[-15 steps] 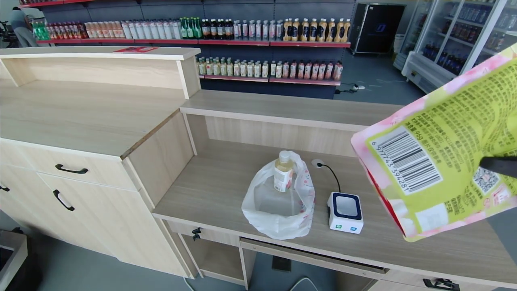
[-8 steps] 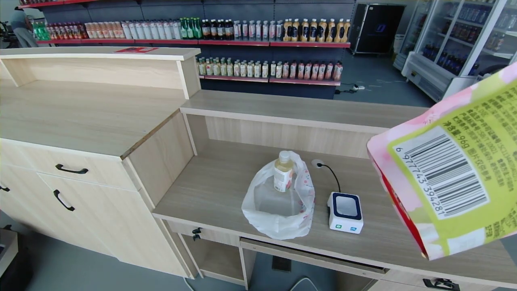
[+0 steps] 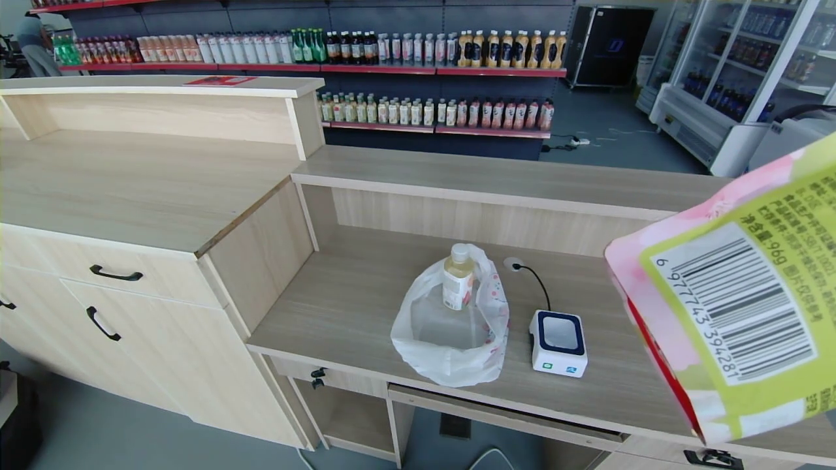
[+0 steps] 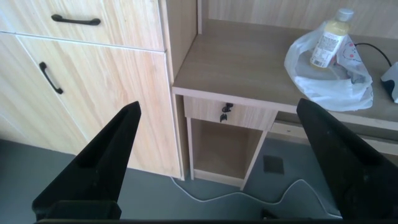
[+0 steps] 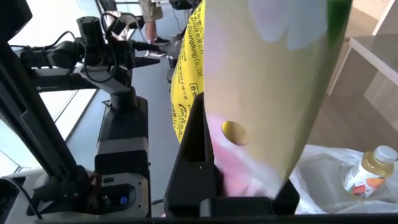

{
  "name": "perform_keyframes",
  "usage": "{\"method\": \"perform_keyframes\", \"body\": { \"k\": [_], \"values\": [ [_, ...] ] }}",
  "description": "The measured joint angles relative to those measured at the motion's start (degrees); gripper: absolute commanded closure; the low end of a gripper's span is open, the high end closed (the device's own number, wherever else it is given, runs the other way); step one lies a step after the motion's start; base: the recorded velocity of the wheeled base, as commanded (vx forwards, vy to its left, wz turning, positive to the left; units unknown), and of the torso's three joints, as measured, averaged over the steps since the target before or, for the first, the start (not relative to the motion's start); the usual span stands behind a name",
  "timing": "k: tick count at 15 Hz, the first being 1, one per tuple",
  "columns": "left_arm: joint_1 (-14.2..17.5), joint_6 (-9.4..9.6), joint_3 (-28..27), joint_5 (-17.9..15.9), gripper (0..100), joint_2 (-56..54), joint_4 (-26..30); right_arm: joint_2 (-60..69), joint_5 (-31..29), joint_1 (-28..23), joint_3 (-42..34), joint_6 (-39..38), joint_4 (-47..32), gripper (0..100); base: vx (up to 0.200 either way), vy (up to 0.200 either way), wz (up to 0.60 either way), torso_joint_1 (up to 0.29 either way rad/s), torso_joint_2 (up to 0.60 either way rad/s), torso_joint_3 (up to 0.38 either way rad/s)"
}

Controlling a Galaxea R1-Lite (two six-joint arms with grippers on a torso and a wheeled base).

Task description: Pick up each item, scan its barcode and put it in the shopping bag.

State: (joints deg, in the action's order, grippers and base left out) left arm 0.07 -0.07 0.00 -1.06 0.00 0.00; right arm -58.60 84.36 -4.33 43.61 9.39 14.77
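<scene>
A pink and green snack bag (image 3: 738, 307) hangs high above the counter's right end, its barcode facing the head camera. My right gripper (image 5: 242, 143) is shut on this snack bag (image 5: 267, 93). A white shopping bag (image 3: 450, 333) sits open on the lower counter with a pale drink bottle (image 3: 458, 277) upright inside it. To the right of the bag stands the white scanner (image 3: 558, 343), window up. My left gripper (image 4: 217, 106) is open and holds nothing, low in front of the cabinet, left of the shopping bag (image 4: 329, 68) and bottle (image 4: 326, 37).
A taller counter (image 3: 130, 176) with drawers stands left of the lower counter (image 3: 339, 300); a raised ledge (image 3: 470, 173) runs along its back. The scanner's cable (image 3: 535, 281) leads to a hole behind it. The black shapes in the right wrist view are my own body and left arm.
The snack bag has moved right and down in the head view, partly leaving the picture. The dark finger seen on it a second ago has passed beyond the edge.
</scene>
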Motion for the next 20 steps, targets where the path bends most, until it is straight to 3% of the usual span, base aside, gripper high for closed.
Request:
{"method": "perform_keyframes", "body": {
  "k": [20],
  "values": [
    [0.02, 0.00, 0.00, 0.00, 0, 0.00, 0.00, 4.06, 0.00, 0.04, -2.07, 0.00, -0.66, 100, 0.000, 0.000, 0.00, 0.000, 0.00, 0.000]
  ]
}}
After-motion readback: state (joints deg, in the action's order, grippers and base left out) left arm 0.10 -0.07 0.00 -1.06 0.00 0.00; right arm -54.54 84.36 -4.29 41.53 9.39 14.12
